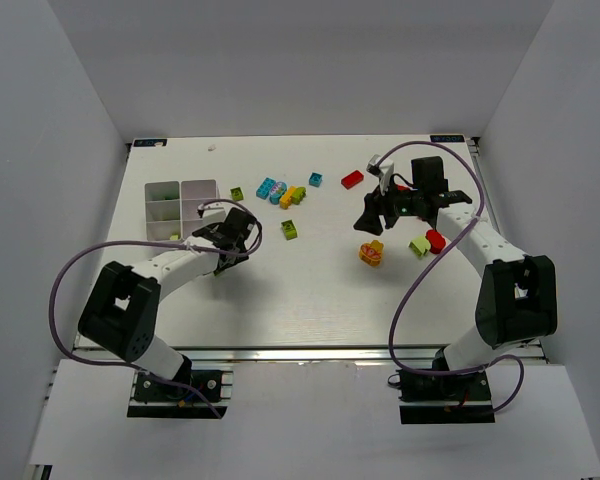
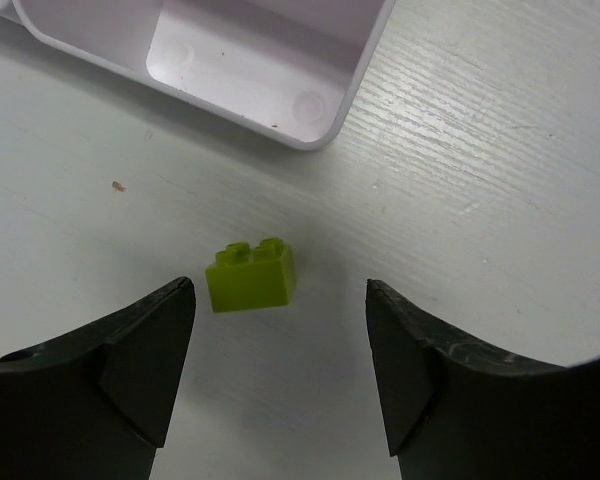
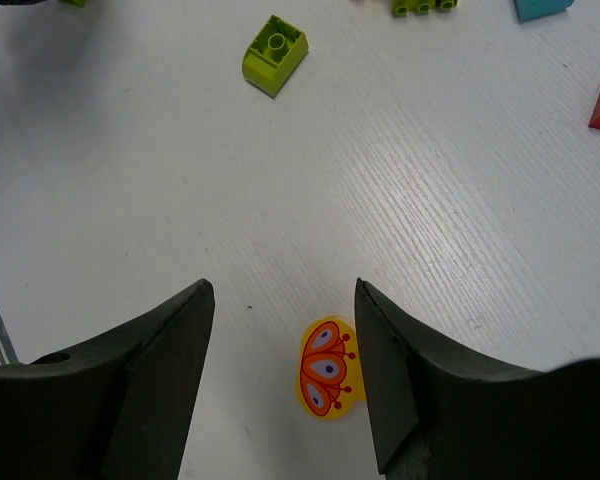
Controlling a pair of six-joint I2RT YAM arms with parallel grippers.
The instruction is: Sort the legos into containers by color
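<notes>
The white tray (image 1: 180,188) stands at the left; its corner shows in the left wrist view (image 2: 310,130). My left gripper (image 1: 238,224) (image 2: 278,290) is open just right of the tray, with a lime brick (image 2: 250,277) lying on the table between its fingertips. My right gripper (image 1: 373,215) (image 3: 282,285) is open above a yellow piece with an orange butterfly print (image 1: 371,252) (image 3: 330,368), which lies on the table close to the right finger. Cyan bricks (image 1: 272,189), a yellow brick (image 1: 288,199) and a green brick (image 1: 298,193) cluster mid-table.
A cyan brick (image 1: 315,179) and a red brick (image 1: 352,179) lie farther back. A lime brick (image 1: 289,229) (image 3: 275,52) lies mid-table. A lime brick (image 1: 418,244) and a red brick (image 1: 435,239) lie beside the right arm. Another lime brick (image 1: 237,193) lies right of the tray.
</notes>
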